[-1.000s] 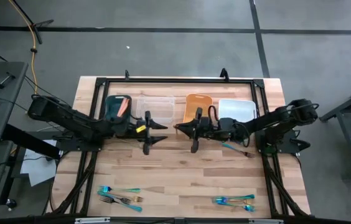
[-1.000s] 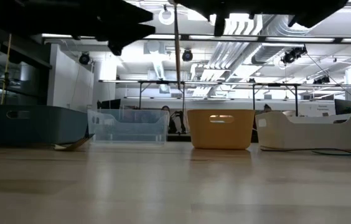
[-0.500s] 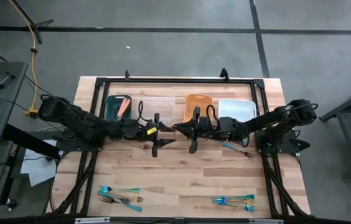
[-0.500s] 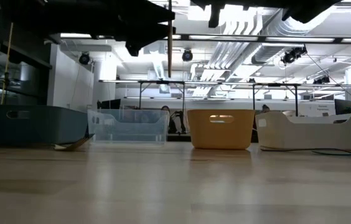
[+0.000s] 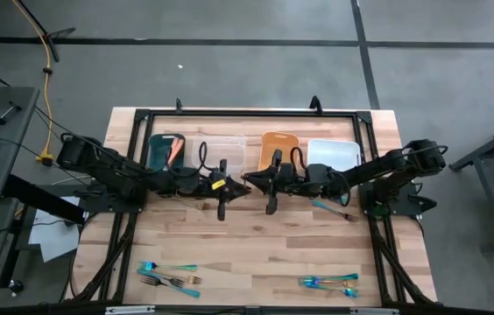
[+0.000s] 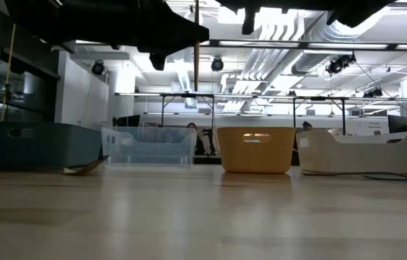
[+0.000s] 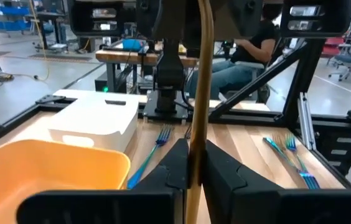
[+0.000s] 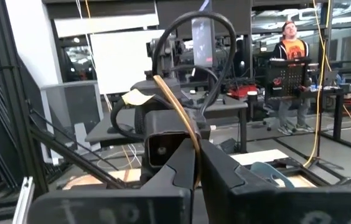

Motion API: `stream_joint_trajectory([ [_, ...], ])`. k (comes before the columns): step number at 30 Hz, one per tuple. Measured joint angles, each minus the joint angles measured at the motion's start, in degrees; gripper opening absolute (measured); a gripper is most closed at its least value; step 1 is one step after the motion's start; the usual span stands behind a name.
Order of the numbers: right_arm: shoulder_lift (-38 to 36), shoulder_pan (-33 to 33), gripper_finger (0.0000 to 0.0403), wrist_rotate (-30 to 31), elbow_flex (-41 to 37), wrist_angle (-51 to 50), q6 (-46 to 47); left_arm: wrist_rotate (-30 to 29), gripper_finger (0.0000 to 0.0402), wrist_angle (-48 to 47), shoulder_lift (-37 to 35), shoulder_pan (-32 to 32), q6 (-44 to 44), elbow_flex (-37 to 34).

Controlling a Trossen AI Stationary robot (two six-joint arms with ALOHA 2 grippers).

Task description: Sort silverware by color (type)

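1. Above the middle of the table (image 5: 256,245), just in front of the bins, the left gripper (image 7: 193,163) and the right gripper (image 8: 197,165) meet tip to tip, off the wood.
2. We see the left gripper's two fingers (image 7: 222,177) pinched together on one thin gold utensil (image 7: 201,74), which stands upright between them.
3. The right gripper's fingers are likewise pressed onto that same gold utensil, so one piece is gripped by two grippers.
4. We count one yellow tag (image 5: 216,184) on the left gripper; any print on it is too small to read.
5. We count four bins in a row along the far side, from left to right: one dark teal bin (image 5: 154,149), one clear bin (image 5: 221,149), one orange bin (image 5: 278,144) and one white bin (image 5: 333,155).
6. Two salmon utensils lie in the dark teal bin.
7. Two utensils lie side by side on the table on the right, beside the right arm.
8. Two clusters of silverware lie at the near edge: a near-left cluster (image 5: 168,274) and a near-right cluster (image 5: 328,282), teal and gold; the pieces overlap, so we cannot count them.
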Motion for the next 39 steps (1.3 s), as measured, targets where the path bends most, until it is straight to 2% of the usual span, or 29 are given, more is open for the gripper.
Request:
stream_joint_trajectory([
  [4,-0.06,0.00,0.0032,0.05,0.01,-1.48,-0.16,0.00,0.0016,-0.86,0.00,0.04,-0.03,0.00],
  [8,-2.46,0.05,0.0065,0.68,0.07,-7.81,-0.35,-0.64,0.0016,-4.82,-1.98,0.08,0.30,-0.03],
  [11,-5.76,0.13,0.0090,3.94,0.07,-15.32,-0.99,-2.91,0.0016,-8.36,-5.60,0.15,0.72,-0.63],
  [15,-11.76,0.35,0.0118,6.86,0.09,-29.30,-0.06,-4.59,0.0016,-8.76,-12.04,0.15,1.04,-4.87],
  [18,-15.50,1.34,0.0130,8.94,0.09,-39.74,1.66,-6.18,0.0016,-7.84,-17.98,0.13,1.67,-9.30],
  [21,-18.29,3.31,0.0134,11.86,-0.85,-45.83,3.14,-6.80,0.0016,-7.32,-23.60,0.11,1.97,-13.09],
  [26,-23.77,6.77,0.0135,19.98,-9.13,-44.75,4.80,-6.73,0.0016,-5.24,-29.80,-1.31,3.33,-16.95],
  [29,-27.86,7.73,0.0135,21.93,-16.05,-38.51,7.25,-7.73,0.0016,-5.28,-31.39,-2.08,3.64,-17.79],
  [32,-30.20,7.16,0.0135,18.83,-22.30,-25.57,6.91,-8.00,0.0016,-5.23,-31.34,-2.21,4.39,-17.79],
  [34,-30.45,5.97,0.0136,13.57,-25.01,-18.34,5.91,-8.03,0.0016,-4.77,-30.94,-2.19,4.62,-17.77],
  [36,-30.32,4.65,0.0136,8.55,-26.43,-15.03,4.31,-8.05,0.0016,-5.13,-30.88,-1.88,4.72,-17.79],
  [39,-29.58,3.27,0.0136,6.26,-26.47,-12.97,2.27,-8.07,0.0016,-4.82,-30.91,-1.36,5.07,-17.79],
])
